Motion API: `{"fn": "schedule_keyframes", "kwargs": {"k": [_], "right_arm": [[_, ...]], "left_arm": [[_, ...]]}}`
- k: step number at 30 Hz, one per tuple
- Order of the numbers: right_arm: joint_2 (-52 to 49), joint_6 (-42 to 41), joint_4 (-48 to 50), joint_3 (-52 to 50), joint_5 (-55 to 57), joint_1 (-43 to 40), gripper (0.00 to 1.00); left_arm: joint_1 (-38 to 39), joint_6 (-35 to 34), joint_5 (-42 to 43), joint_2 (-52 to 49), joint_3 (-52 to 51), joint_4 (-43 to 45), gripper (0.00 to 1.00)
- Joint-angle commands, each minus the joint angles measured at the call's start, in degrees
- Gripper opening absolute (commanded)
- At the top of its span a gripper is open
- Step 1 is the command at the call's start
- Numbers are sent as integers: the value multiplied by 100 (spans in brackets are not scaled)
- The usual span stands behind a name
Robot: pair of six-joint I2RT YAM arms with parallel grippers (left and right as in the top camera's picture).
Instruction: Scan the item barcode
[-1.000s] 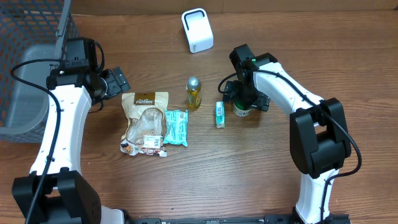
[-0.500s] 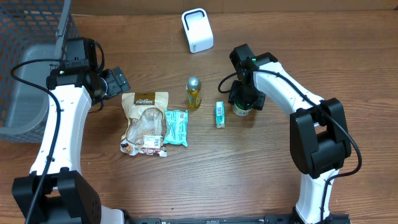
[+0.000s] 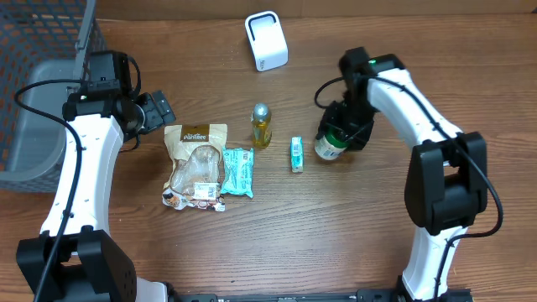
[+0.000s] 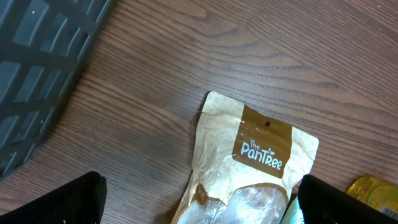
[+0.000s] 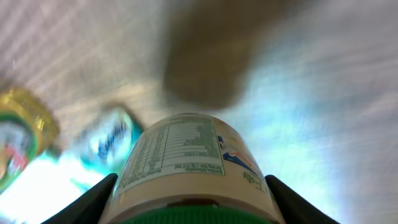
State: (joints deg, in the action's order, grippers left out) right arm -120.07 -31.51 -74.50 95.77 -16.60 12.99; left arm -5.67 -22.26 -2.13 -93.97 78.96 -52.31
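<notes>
One green-capped, white-labelled round jar [image 5: 186, 155] sat clamped in the right gripper [image 3: 337, 139], seemingly clear of the wooden table [image 3: 336, 239]; the left gripper [image 3: 156, 111] gaped empty.

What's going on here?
The right claw is shut on a green-capped jar, label facing its wrist camera. The white scanner stands far back, well apart from the jar, so no scan yet. The left claw hangs open by the pouch, holding nothing. A bottle, packet and box lie untouched.
</notes>
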Motion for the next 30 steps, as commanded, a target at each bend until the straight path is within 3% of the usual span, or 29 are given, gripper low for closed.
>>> {"fn": "schedule_keyframes", "kwargs": {"k": [1, 3, 5, 6, 9, 11, 30], "right_arm": [[199, 0, -376, 149, -1379, -138, 35], [199, 0, -682, 149, -1416, -144, 36], [199, 2, -905, 146, -1412, -144, 47], [199, 2, -957, 144, -1412, -142, 47], [199, 2, -1222, 144, -1443, -140, 34], [199, 2, -1423, 144, -1460, -140, 31], [199, 44, -1506, 144, -1572, -138, 17]], "left_arm": [[7, 44, 26, 61, 70, 7, 99], [7, 44, 26, 61, 70, 7, 100], [7, 44, 26, 61, 70, 7, 100], [7, 44, 26, 61, 70, 7, 99], [7, 44, 26, 61, 70, 7, 99], [7, 44, 26, 61, 70, 7, 99], [7, 44, 26, 61, 70, 7, 100]]}}
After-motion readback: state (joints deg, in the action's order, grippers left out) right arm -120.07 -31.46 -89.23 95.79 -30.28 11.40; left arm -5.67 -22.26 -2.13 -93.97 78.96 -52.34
